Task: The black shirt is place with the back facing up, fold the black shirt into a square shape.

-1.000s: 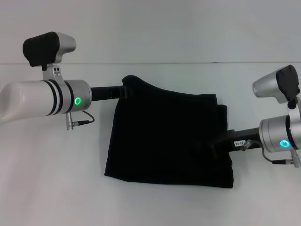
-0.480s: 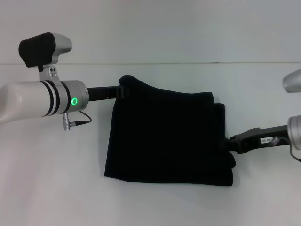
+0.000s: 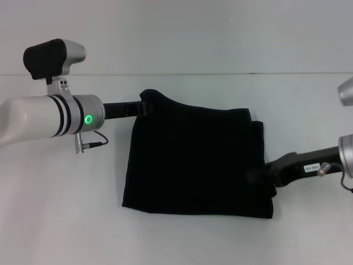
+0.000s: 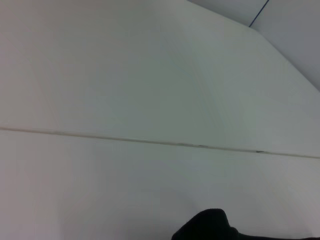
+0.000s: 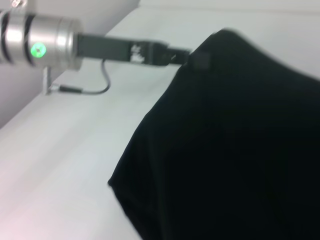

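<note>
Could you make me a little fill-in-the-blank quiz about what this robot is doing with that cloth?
1. The folded shirt is coloured ____.
2. The left hand meets the shirt at its far ____ corner.
3. The right hand reaches the shirt's ____ edge.
4. The shirt rests on a ____ table.

Missing words: black; left; right; white

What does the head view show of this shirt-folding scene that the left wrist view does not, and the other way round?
Only the head view shows the folded black shirt whole, with the left gripper at its far left corner and the right gripper at its right edge. Only the left wrist view shows the dark corner line of the wall behind. Both share the white table and a bit of the black shirt.
</note>
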{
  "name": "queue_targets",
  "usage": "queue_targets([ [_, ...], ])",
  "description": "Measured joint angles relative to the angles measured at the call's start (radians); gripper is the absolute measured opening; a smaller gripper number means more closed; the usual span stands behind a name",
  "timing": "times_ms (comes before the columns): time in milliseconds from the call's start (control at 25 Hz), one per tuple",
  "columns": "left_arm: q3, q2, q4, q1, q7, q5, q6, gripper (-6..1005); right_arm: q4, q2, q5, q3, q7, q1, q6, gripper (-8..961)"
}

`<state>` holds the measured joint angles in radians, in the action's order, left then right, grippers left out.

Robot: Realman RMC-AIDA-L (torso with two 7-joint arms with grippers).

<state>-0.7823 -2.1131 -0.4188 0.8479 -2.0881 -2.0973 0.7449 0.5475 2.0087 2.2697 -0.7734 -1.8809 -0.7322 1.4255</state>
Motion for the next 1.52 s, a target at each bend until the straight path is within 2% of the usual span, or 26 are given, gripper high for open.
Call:
queue_targets([
  [320,0.0,-0.001,0.0,0.0,0.003,0.0,-0.009,53,-0.004,0.002,0.054,-0.046,-0.028,-0.001,-0.022,30],
  [720,-0.001,0.001,0.0,0.0,0.003,0.0,-0.013,53,-0.001,-0.027,0.08,-0.028,-0.047,0.035,-0.022,36],
  [840,-0.001,0.001,0.0,0.0,0.004,0.001,-0.012,53,0.01,-0.036,0.071,0.033,-0.041,0.048,-0.02,38],
  [1040,0.003,-0.003,-0.044,-0.016,0.006,0.006,0.023,53,0.01,-0.05,0.062,0.196,-0.056,0.05,-0.04,41],
  [1120,0.004,-0.007,-0.078,-0.034,0.007,0.008,0.047,53,0.01,-0.052,0.062,0.213,-0.081,0.045,-0.05,43],
  [1320,0.006,-0.006,-0.135,-0.077,0.007,0.027,0.057,192,0.012,-0.052,0.062,0.213,-0.153,0.033,-0.089,46],
  [1520,0.009,0.003,-0.191,-0.117,0.007,0.031,0.092,389,0.0,-0.052,0.062,0.209,-0.261,0.017,-0.134,248],
])
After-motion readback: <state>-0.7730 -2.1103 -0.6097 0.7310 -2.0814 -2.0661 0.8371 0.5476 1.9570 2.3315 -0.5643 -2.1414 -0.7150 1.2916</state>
